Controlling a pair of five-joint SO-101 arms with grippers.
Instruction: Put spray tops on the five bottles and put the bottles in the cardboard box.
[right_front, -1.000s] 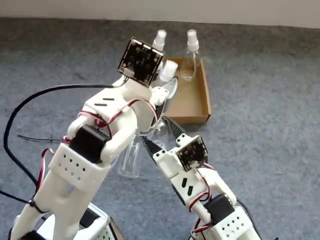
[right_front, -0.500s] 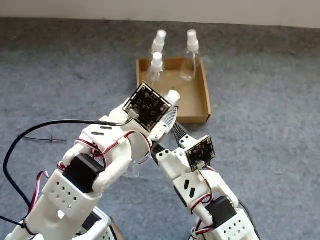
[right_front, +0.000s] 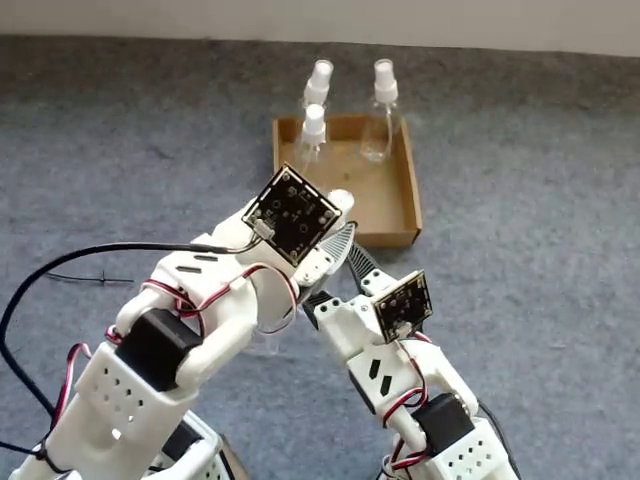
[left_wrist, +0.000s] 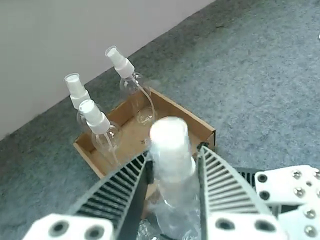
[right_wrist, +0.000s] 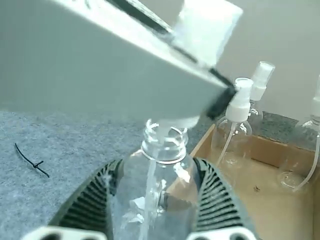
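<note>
- Carpet (right_front: 540, 200), grey and bare, gives open room in the high view at 3 o'clock of the cardboard box (right_front: 410, 200). There is more at 9 o'clock, out to the picture's edge.
- The box lies at 12 o'clock of both arms, and its near wall is just beyond the left gripper (right_front: 338, 228).
- Three capped bottles stand at the box's far end: one (right_front: 312, 140) in the 10 o'clock corner and one (right_front: 383, 115) toward 1 o'clock. A third (right_front: 319, 85) stands behind the first, and whether it is inside the far wall cannot be told.
- The near half of the box floor is free.
- The left gripper pinches the spray top (right_front: 340, 203). The right gripper (right_front: 335, 285) comes in from 5 o'clock just under it, the two arms close together.
- A black cable tie (right_front: 75, 277) lies on the carpet at 9 o'clock of the left arm, well apart from the box.
- In the left wrist view, the ribbed fingers (left_wrist: 125, 185) are closed on the spray top (left_wrist: 170, 142), which stands upright. The open bottle (left_wrist: 175, 212) is directly beneath it, and the box's near edge is just past both.
- In the right wrist view, the right gripper (right_wrist: 159, 170) is clamped around the body of the open bottle (right_wrist: 160, 200), which stands upright.
- The top's thin tube (right_wrist: 150, 175) runs down through the neck. Its collar sits just above the rim.
- Beyond the rim, the box wall and the capped bottles are near.
</note>
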